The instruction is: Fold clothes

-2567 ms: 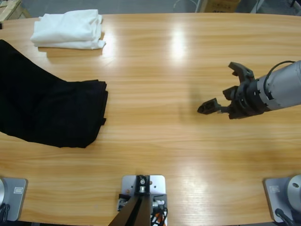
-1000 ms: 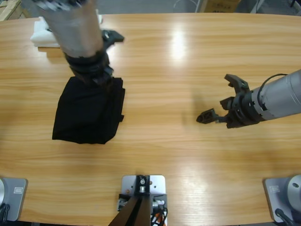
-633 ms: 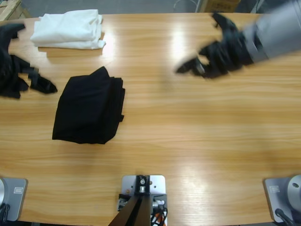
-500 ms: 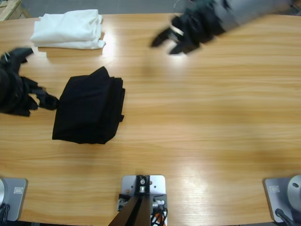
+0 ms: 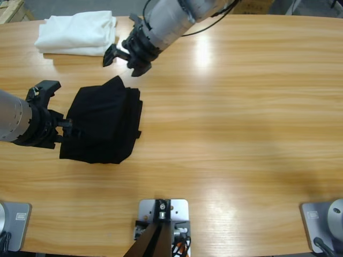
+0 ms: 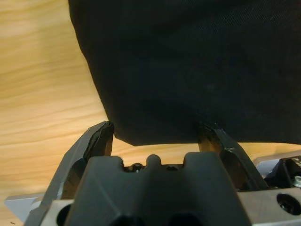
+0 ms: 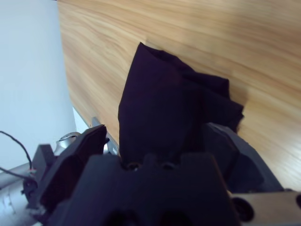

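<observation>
Black shirt (image 5: 102, 127): folded into a compact, matte, soft-edged bundle, one corner peaked, lying on the left part of the glossy wooden table (image 5: 241, 123); my left gripper (image 5: 65, 122), jaws spread, sits at its left edge; my right gripper (image 5: 119, 58), jaws parted and empty, hangs above its peaked corner; white folded pile (image 5: 77, 33) beyond.

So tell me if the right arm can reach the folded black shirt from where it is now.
Probably yes. The right tool hovers open just above the folded black polo shirt, near its peaked corner, with bare wooden table between. The left tool sits at the left edge, out of its path.
</observation>
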Robot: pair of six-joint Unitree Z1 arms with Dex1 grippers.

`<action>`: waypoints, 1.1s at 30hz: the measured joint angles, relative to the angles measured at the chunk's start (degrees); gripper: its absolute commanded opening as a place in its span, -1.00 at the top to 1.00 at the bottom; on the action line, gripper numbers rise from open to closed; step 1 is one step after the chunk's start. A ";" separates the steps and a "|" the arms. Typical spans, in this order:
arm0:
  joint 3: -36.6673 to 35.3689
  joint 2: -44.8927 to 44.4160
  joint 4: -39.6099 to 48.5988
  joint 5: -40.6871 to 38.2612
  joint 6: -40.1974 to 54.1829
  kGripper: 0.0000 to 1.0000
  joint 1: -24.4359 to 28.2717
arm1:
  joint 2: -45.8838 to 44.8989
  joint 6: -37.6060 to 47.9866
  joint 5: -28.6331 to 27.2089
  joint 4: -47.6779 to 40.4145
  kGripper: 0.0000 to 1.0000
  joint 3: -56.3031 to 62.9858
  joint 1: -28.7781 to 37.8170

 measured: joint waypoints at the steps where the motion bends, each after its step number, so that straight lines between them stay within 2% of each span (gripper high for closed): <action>1: 0.27 0.00 -0.17 -0.14 0.00 -0.34 -0.04 | 0.84 0.00 0.20 0.00 -0.49 -0.96 0.00; 8: 1.21 0.61 -1.27 -0.56 0.00 -0.34 -0.11 | 4.78 0.20 1.69 0.15 0.02 -3.72 0.07; 13: 1.22 1.35 -1.96 -0.57 0.00 -0.34 -0.11 | 5.51 0.20 2.31 0.44 0.07 -3.72 0.11; 15: 1.24 1.60 -2.11 -0.57 0.00 -0.34 -0.12 | 5.55 0.20 2.31 0.44 0.20 -3.72 0.16; 18: 1.34 1.80 -2.19 -0.57 0.00 -0.34 -0.12 | 6.01 0.20 2.33 0.44 0.21 -3.77 0.17; 20: 1.44 1.80 -2.20 -0.57 0.00 -0.34 -0.12 | 6.81 0.19 2.43 0.44 0.38 -3.83 0.18; 23: 1.91 1.80 -2.26 -0.57 0.00 -0.34 -0.12 | 7.07 0.07 2.43 0.46 0.98 -3.84 0.18; 33: 2.51 1.80 -3.51 -0.61 0.00 -0.31 -0.12 | 7.07 -6.40 2.43 0.90 1.00 -3.85 0.20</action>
